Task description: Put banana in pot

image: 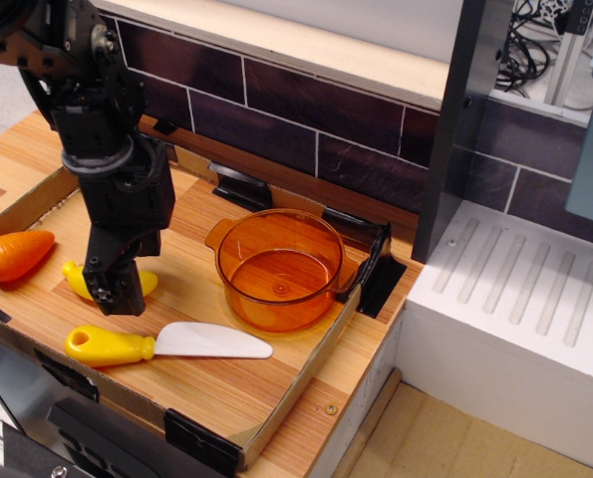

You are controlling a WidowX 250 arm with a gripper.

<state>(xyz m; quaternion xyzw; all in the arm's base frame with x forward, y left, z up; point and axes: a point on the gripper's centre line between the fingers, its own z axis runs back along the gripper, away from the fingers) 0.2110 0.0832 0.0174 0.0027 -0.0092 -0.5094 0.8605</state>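
The hand (117, 287) covers the banana (77, 280) left of the pot (281, 271).

Banana (75, 279) mostly behind fingers (117, 289)

Pot (280, 267) mouth unobstructed above; knife (161, 344) lies beside banana (80, 281).
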